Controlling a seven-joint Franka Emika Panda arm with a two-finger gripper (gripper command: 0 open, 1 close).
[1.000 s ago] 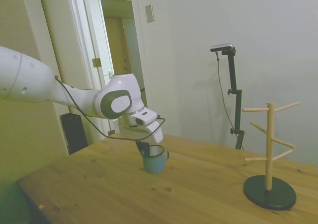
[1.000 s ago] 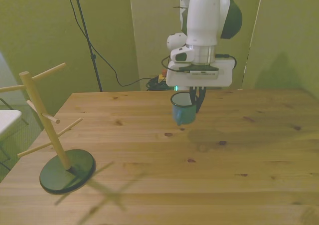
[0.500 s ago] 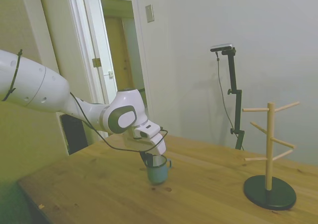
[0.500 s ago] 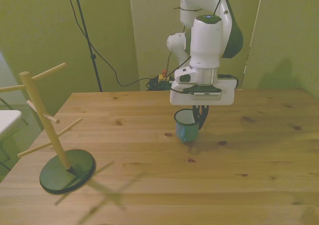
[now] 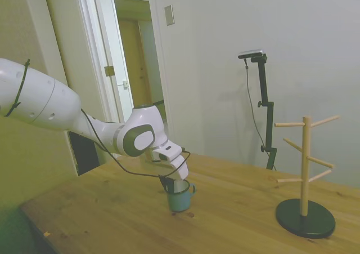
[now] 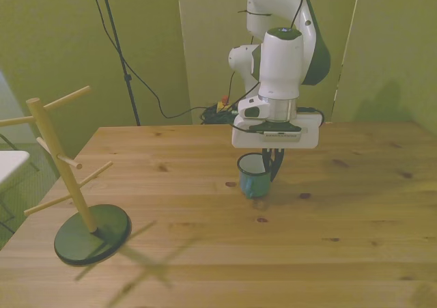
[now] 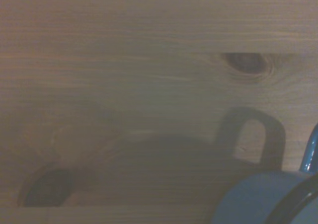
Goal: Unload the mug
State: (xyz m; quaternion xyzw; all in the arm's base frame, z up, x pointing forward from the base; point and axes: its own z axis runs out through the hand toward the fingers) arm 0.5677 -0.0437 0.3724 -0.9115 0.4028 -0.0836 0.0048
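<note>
The teal-blue mug (image 5: 180, 197) (image 6: 253, 179) stands upright in the middle of the wooden table (image 5: 112, 220) (image 6: 205, 253), its white inside showing. Its base is at the tabletop or a hair above it; I cannot tell whether it touches. My gripper (image 5: 169, 183) (image 6: 272, 163) comes down from above, shut on the mug's rim wall on the front view's right side. In the wrist view a blurred part of the mug (image 7: 258, 201) fills one corner, and its shadow with the handle loop falls on the wood beside it.
A wooden mug tree (image 5: 305, 169) (image 6: 63, 163) with bare pegs stands on a dark round base (image 6: 92, 234) near the front view's left edge, well away from the mug. A cable runs along the floor behind the table.
The arm has carried the mug downward and a little toward the front camera, from hanging above the table to tabletop level. The grip on the rim is unchanged.
</note>
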